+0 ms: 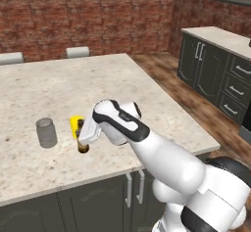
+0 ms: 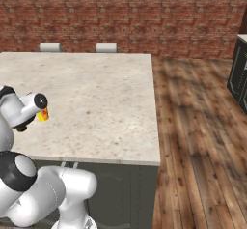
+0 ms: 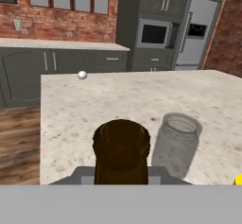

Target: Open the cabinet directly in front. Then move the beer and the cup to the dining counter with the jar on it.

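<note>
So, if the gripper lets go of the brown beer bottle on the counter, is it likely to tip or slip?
The beer looks slim and tall for its base, so it may tip if released tilted. Its smooth glass probably slides easily in the gripper. The jar and the cup stand close by on the dining counter, so a fall could knock them.

Jar (image 1: 46, 132), cup (image 1: 76, 126), beer (image 3: 122, 152) on dining counter (image 1: 59, 86).
</note>
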Controlling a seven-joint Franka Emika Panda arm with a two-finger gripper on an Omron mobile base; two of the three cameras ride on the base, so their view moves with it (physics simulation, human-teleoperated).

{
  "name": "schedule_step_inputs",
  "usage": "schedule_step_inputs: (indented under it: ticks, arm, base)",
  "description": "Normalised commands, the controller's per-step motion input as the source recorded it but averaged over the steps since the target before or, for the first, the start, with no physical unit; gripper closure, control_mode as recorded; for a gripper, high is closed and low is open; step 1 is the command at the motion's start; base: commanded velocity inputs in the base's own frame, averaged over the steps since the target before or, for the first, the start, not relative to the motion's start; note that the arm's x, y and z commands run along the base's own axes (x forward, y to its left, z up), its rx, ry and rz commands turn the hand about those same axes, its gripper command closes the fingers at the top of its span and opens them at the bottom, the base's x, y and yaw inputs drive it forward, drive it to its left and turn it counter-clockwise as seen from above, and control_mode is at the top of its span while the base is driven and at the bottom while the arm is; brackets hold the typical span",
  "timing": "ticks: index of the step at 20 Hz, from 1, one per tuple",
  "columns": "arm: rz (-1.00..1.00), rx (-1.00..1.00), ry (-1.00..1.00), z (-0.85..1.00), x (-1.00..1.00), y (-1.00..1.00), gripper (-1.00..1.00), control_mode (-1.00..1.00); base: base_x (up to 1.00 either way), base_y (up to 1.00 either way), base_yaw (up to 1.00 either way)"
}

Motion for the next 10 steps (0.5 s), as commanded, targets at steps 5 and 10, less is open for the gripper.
schedule_step_inputs:
  ticks: [5, 10]
  arm:
    - [-0.06, 0.00, -0.01, -0.32, 0.46, 0.16, 1.00, -1.00]
    - [0.00, 0.00, 0.00, -0.32, 0.06, 0.01, 1.00, -1.00]
  base:
    - [0.00, 0.00, 0.00]
    - [0.00, 0.00, 0.00]
